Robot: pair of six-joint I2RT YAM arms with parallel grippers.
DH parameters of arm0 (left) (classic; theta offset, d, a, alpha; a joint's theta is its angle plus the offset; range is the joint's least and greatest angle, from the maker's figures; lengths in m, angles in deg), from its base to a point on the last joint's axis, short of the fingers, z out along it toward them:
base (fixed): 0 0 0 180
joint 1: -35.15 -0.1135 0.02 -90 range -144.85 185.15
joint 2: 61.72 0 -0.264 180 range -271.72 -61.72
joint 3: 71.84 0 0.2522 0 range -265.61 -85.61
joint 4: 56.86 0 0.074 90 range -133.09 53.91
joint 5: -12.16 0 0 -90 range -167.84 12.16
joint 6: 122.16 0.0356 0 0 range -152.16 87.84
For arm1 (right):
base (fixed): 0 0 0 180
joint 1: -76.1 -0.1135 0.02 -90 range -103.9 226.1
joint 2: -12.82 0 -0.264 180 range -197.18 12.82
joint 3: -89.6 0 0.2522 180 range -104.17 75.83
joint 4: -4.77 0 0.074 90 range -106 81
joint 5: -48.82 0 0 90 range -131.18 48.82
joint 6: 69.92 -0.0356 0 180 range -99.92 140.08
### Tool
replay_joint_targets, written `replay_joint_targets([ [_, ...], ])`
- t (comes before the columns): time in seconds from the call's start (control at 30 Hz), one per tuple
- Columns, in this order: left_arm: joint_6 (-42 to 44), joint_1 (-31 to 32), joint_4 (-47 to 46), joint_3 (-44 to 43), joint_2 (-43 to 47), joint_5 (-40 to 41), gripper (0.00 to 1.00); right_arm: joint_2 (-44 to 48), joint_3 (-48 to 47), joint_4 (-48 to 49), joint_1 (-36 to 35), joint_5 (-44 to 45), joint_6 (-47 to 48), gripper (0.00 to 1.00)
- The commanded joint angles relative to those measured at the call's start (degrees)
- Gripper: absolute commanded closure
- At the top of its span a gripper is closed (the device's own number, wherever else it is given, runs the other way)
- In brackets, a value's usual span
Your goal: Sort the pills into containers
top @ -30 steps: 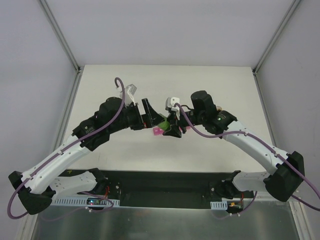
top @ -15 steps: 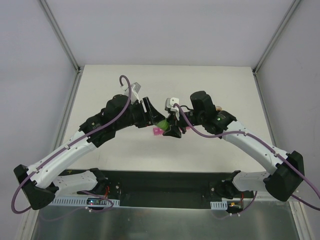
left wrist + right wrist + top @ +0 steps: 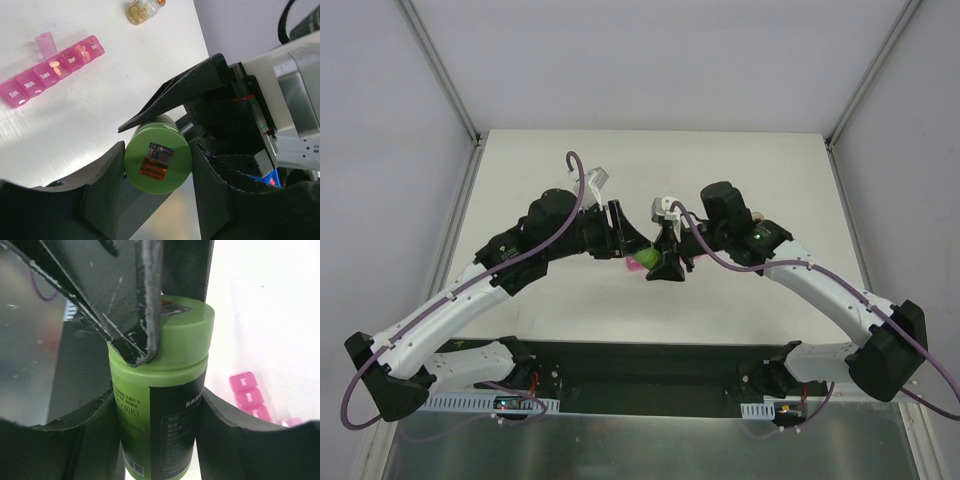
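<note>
Clamping green bottle: right gripper; left gripper squeezing cap. Pink containers joined in a strip, amber vial beyond.

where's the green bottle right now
Top view, centre: green bottle held over the table, between the right gripper on its body and left gripper at its cap.

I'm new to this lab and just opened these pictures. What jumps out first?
A green pill bottle is held mid-table between both arms: the right fingers clasp its body, the left fingers clasp its cap. On the table beyond lies a pink pill organizer, one lid flipped open.
</note>
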Motion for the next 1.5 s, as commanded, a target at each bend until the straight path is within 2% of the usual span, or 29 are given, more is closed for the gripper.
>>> replay_joint_targets([
  [0.0,6.5,0.2,0.1,-2.2,0.6,-8.7,0.67,-0.7,-2.6,8.3,1.0,-13.7,-5.8,0.92],
  [0.1,10.2,-0.4,0.1,-2.5,-0.5,-14.9,0.67,-0.9,-1.5,12.4,1.7,-20.3,-9.9,0.92],
  [0.13,12.0,-0.8,0.1,-2.7,-1.1,-21.9,0.67,-0.9,-1.3,13.3,1.7,-23.3,-10.4,0.92],
  [0.23,15.6,-2.7,0.4,-2.4,-2.8,-33.4,0.67,-0.3,-0.9,15.2,1.7,-28.4,-11.7,0.92],
  [0.4,21.1,-5.1,2.7,-2.1,-3.8,-44.6,0.67,0.2,-1.0,15.7,1.3,-32.3,-12.0,0.92],
  [0.53,25.0,-5.2,5.1,-3.9,-5.4,-49.4,0.65,0.1,-1.1,15.7,1.0,-32.8,-12.0,0.92],
  [0.6,26.2,-5.3,6.3,-4.6,-6.1,-48.1,0.56,-0.1,-1.2,15.6,0.9,-32.8,-12.0,0.92],
  [0.63,26.3,-5.6,6.6,-5.1,-6.1,-47.1,0.47,-0.1,-1.2,15.5,1.0,-32.2,-12.0,0.92],
  [0.7,25.9,-6.5,6.6,-5.6,-5.2,-42.0,0.19,-0.2,-1.0,15.5,0.9,-31.7,-11.6,0.92],
  [0.8,24.1,-8.2,5.9,-6.8,-2.7,-35.0,0.02,-0.2,-1.6,12.3,0.9,-30.1,-8.7,0.92],
  [0.9,20.5,-9.3,4.3,-7.3,0.7,-29.5,0.01,-0.2,-2.6,8.0,1.0,-27.7,-4.5,0.92],
  [1.03,11.8,-9.4,1.0,-3.9,6.5,-18.7,0.01,0.2,-3.8,0.4,0.8,-18.9,3.4,0.92],
  [1.2,-0.6,-9.3,-7.3,7.0,14.8,-12.0,0.01,1.7,-3.1,1.3,0.1,-6.2,5.2,0.92],
  [1.23,-1.5,-9.2,-7.6,7.8,15.2,-11.0,0.01,1.8,-3.2,1.6,-0.2,-2.1,4.9,0.92],
  [1.33,-3.9,-7.0,-7.5,9.6,15.4,-4.6,0.01,1.7,-2.9,2.5,-0.8,3.1,4.3,0.92],
  [1.4,-5.5,-4.5,-7.6,9.9,15.2,2.6,0.01,1.5,-2.8,2.6,-1.2,4.6,4.1,0.92],
  [1.47,-6.2,-3.2,-7.7,9.7,13.7,5.9,0.01,1.3,-3.0,2.5,-1.4,5.6,4.4,0.92],
])
